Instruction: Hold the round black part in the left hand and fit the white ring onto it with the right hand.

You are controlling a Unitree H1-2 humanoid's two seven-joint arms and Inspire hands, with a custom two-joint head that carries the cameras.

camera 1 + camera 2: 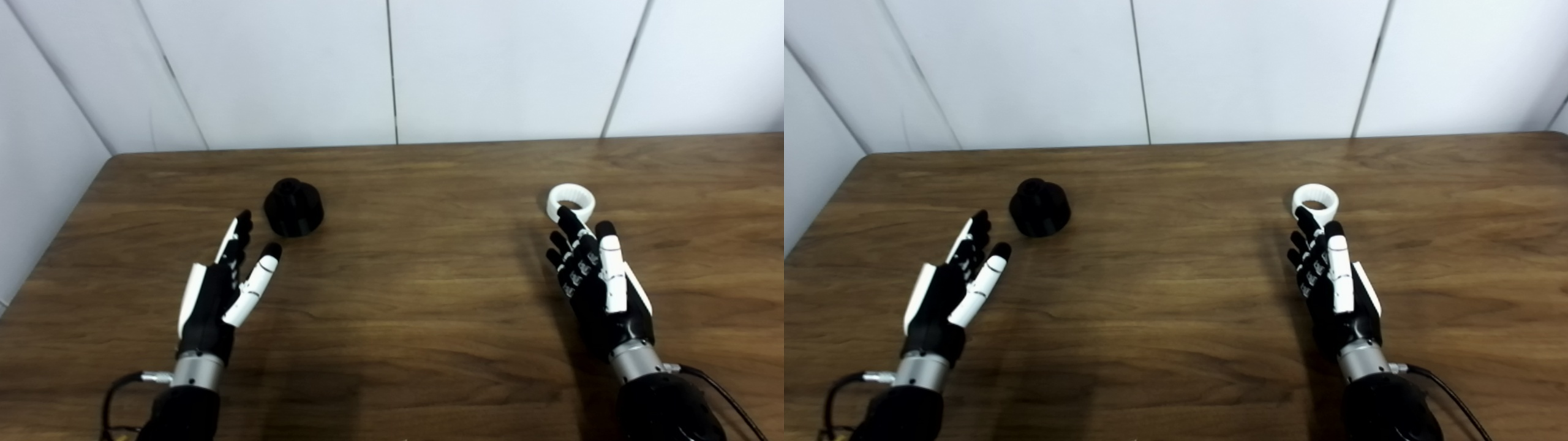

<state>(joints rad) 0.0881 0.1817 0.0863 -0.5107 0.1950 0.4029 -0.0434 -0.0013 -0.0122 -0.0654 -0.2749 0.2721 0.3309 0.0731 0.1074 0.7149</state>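
Note:
The round black part (293, 207) rests on the wooden table (416, 294), left of centre. My left hand (223, 286) hovers just short of it, down and to the left, fingers spread and holding nothing. On the right lies the white ring (571, 203), flat on the table. My right hand (597, 278) is right behind it, open, and one fingertip overlaps the ring's near rim in both views. Whether that fingertip touches the ring is not clear.
White wall panels (392, 67) stand behind the table's far edge. The table's left edge (58, 239) runs diagonally near my left arm. Cables (723, 398) trail from both wrists at the bottom.

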